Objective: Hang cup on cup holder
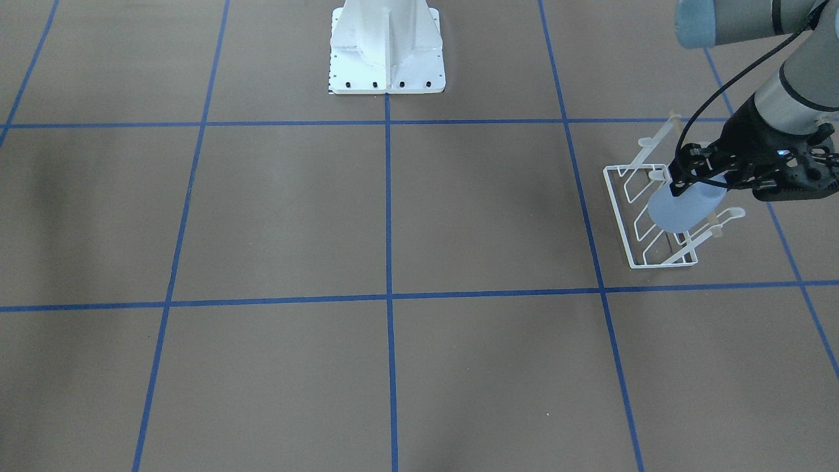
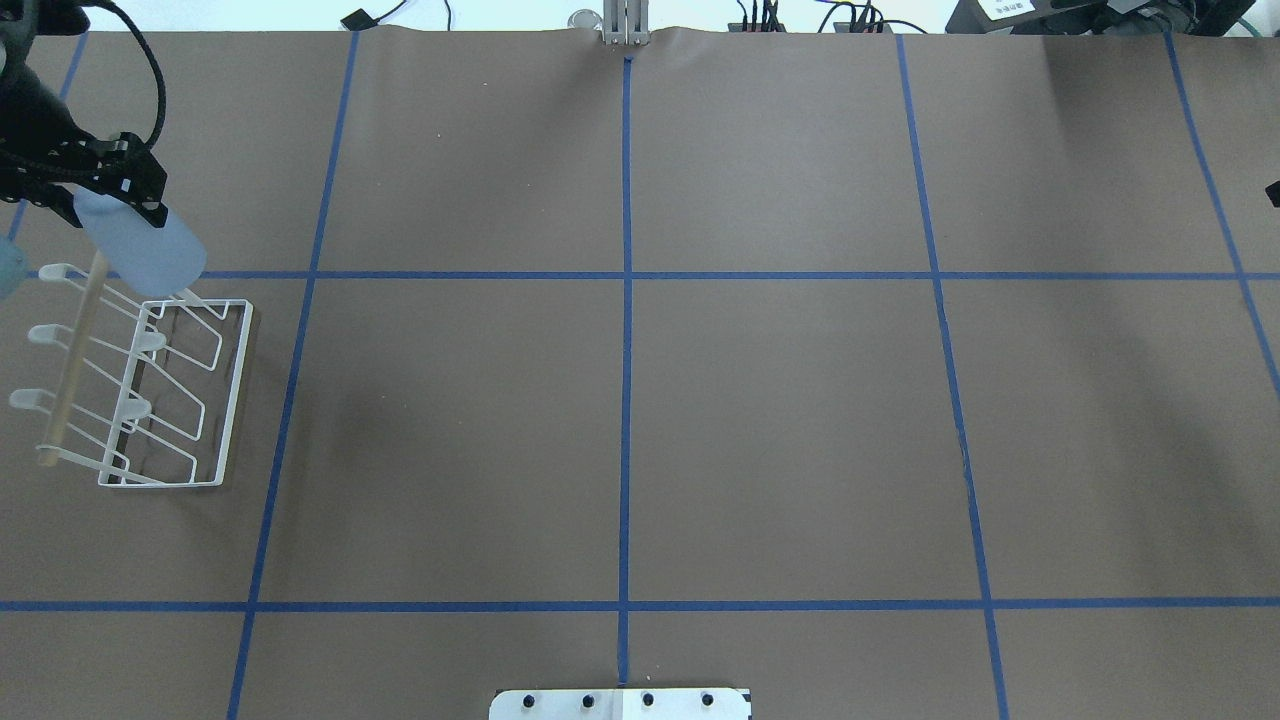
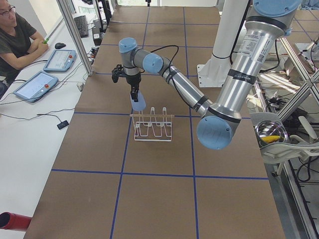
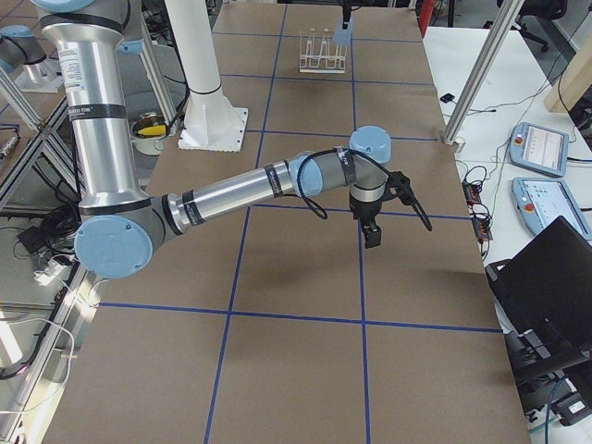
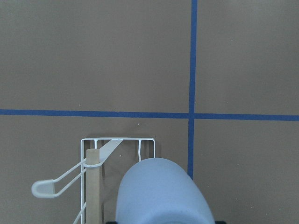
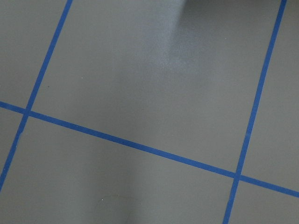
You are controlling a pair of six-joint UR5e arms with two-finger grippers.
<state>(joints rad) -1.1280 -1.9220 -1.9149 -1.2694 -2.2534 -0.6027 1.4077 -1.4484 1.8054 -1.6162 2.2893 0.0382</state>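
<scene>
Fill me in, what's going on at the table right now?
The left fingers are closed on a pale blue plastic tumbler, holding it tilted in the air over one end of the small white wire rack. It does not look seated on a prong yet. The right arm hovers over the table far from the rack; I cannot tell whether the right fingers are open.

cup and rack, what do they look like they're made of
The cup is probably plastic: pale blue, smooth, matte and evenly coloured. The rack is thin bent wire with a white coating, likely metal underneath. Its rod looks like pale unfinished wood.
</scene>
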